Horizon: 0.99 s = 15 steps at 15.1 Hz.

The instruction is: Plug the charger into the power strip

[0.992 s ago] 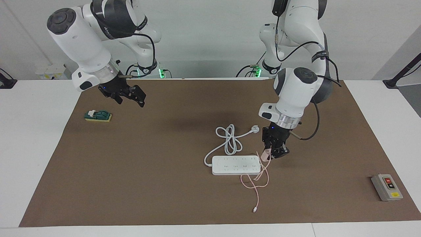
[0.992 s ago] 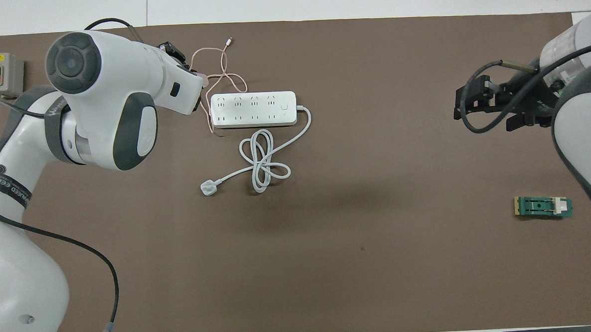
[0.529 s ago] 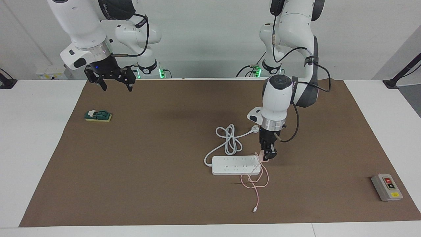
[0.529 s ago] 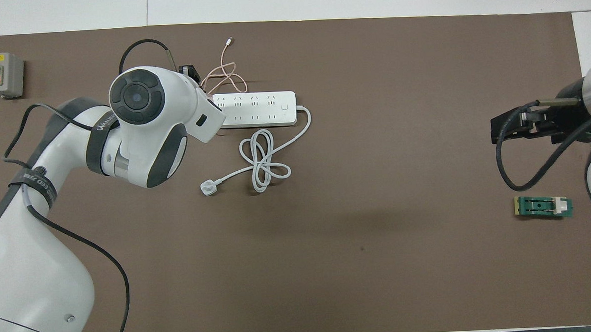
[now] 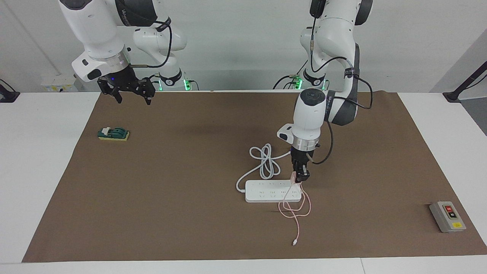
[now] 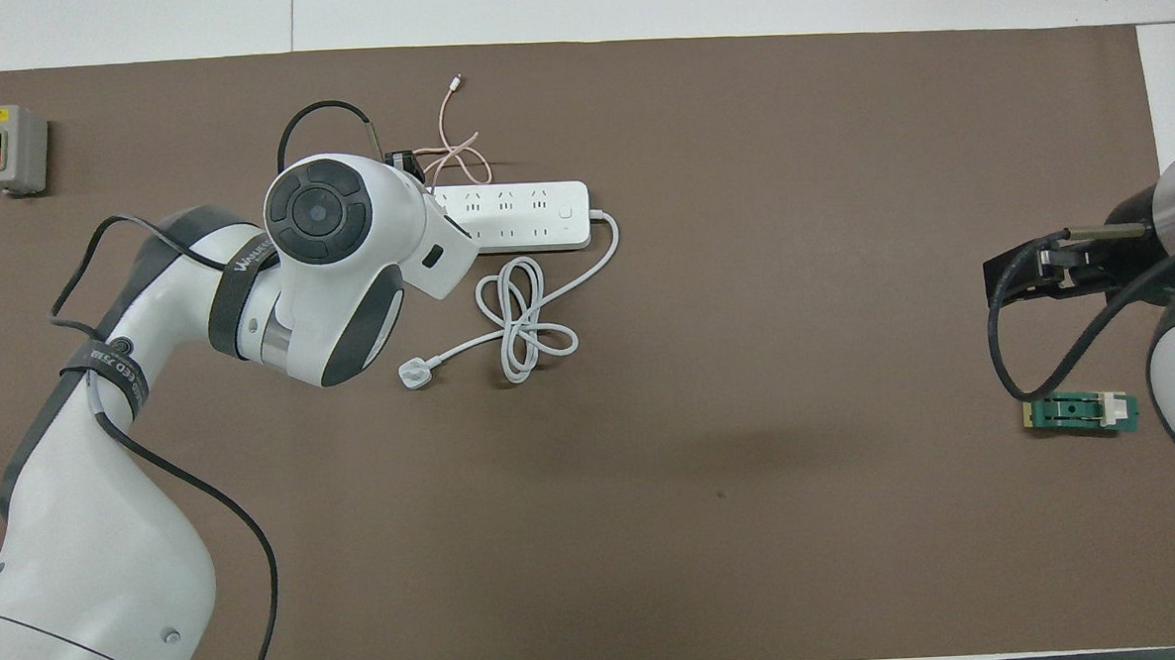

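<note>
The left hand (image 5: pixel 299 178) is closed on the charger (image 5: pixel 293 178), a small pale-pink cube, and holds it upright just over the strip (image 5: pixel 272 191) at its end toward the left arm, presumably so that the prongs can drop straight into an outlet there; whether they have reached the slots cannot be told. The wrist points down at a slight tilt, which does not quite suit a vertical push. In the overhead view the arm's bulky white joint hides that end of the strip (image 6: pixel 523 217), so contact must be read from the facing view. The strip is a flat, hard white plastic bar with rounded corners and two rows of outlets, lying flat on the matte brown mat (image 5: pixel 171 190) that covers the tabletop. The mat probably gives some grip, yet the strip is light and may slide under a skewed push. From the charger a thin, limp pink cable (image 5: pixel 295 213) hangs down and loops loosely on the mat just beside the strip, farther from the robots, ending in a small white connector (image 5: pixel 294 242); it lies slack and should not pull on the charger. The strip's own thick, stiff white cord (image 5: pixel 266 161) coils on the mat nearer to the robots than the strip. The right hand (image 5: pixel 131 95) waits open in the air, well apart from the strip, above the mat's edge toward the right arm's end.
</note>
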### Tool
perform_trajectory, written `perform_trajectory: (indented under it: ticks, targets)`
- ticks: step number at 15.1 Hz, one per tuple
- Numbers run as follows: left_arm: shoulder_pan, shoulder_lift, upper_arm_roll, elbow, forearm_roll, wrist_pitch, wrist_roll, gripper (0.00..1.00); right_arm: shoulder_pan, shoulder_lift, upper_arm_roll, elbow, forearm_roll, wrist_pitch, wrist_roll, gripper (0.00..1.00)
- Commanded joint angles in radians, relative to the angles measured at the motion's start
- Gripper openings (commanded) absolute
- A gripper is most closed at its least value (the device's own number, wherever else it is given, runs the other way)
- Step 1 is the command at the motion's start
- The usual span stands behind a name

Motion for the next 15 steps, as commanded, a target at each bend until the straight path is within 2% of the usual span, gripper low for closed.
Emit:
perform_trajectory:
  ticks: [1, 7, 9, 15]
  targets:
    - [-0.026, -0.002, 0.009, -0.025, 0.014, 0.042, -0.089, 0.0, -0.032, -0.022, 0.021, -0.025, -0.013, 0.017, -0.072, 1.0]
    - [-0.026, -0.009, 0.017, -0.084, 0.03, 0.067, -0.098, 0.0, -0.034, -0.02, 0.021, -0.008, 0.009, 0.013, -0.067, 1.0]
    - [-0.012, -0.011, 0.014, -0.082, 0.097, 0.051, -0.095, 0.0, -0.03, -0.019, 0.018, -0.002, 0.035, 0.014, -0.071, 1.0]
    - [0.015, -0.012, 0.017, -0.079, 0.169, 0.036, -0.045, 0.0, -0.027, -0.022, 0.018, -0.008, 0.035, 0.011, -0.066, 1.0]
